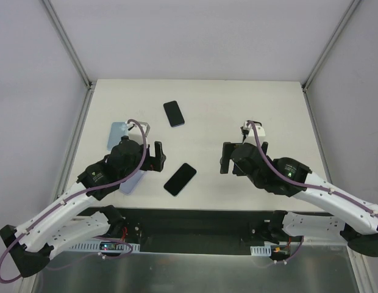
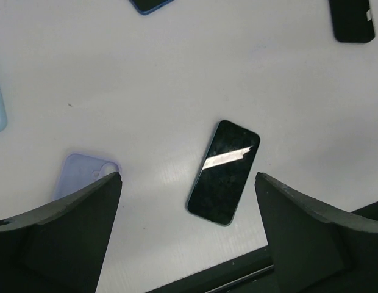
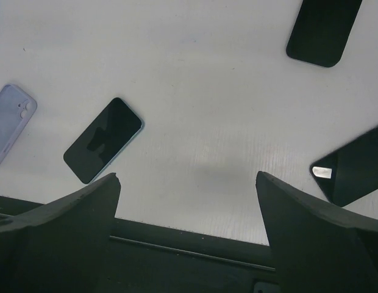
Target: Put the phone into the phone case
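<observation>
Grey walls (image 1: 177, 36) close in a white table (image 1: 207, 97) with 2 arms reaching over its near half. The phone (image 1: 180, 179) lies flat, screen up, close to the near edge and a little left of centre. Seen from above, its long axis runs on a diagonal from near-left to far-right. The lilac case (image 1: 131, 183) lies flat just to its left and apart from it, partly hidden under the left arm.

The left gripper (image 1: 157, 157) hangs above the table just beyond the phone, jaws spread wide and holding nothing. In its wrist view the phone sits in the gap between the 2 fingers, nearer the right one, and the case's corner peeks out beside the left finger. The phone's long axis there is close to square with the line the jaws shut along, so they would likely close across its narrow width. The right gripper (image 1: 226, 157) is also spread and empty. It sits farther from the phone, which shows off to the left in its wrist view.

By my reading the left arm is the nearer one for the pick, and nothing has been lifted yet. A far phone (image 1: 174, 113) and a blue case (image 1: 117, 133) lie farther back.
</observation>
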`<state>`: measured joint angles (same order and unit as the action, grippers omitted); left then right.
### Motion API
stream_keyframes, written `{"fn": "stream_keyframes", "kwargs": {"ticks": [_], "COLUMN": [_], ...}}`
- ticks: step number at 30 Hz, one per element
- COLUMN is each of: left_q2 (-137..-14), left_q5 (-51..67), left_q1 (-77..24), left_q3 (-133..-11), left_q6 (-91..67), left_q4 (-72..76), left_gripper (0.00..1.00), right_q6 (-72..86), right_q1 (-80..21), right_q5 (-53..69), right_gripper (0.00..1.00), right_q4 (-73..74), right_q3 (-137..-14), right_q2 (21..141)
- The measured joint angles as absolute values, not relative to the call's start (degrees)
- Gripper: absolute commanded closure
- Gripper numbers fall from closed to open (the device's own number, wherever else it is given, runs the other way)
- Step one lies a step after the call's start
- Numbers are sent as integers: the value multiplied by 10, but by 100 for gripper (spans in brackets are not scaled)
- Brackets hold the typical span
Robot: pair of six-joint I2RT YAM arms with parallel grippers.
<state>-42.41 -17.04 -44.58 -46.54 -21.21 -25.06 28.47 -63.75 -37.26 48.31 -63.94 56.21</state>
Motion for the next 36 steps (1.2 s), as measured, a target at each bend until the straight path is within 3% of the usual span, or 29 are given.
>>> {"fn": "stream_keyframes", "kwargs": {"ticks": [11,16,23,32,36], "left_q2": [-517,-554,-666,-760,-806], "left_q5": [-188,-173,-155,-132,-115], "left_q1": [-443,-381,-280,-277,-277], "left_q3": [-505,-550,-586,-588,-579], "left_q6": [-215,-214,-199,-199,-199], "left_q4": [-318,-355,-417,-436,-426], "left_gripper": [10,12,21,38,41], "right_q6": [284,284,289,286,283], "right_q1": [-637,-637,-637,-637,-637], "right_q5": [-378,-381,-387,-391,-395], "right_gripper": [4,4,4,4,4], "right_q4": [482,482,484,482,482], "right_q3": [-636,-624,-584,-526,-519], "right_q2": [554,542,488,395,373]}}
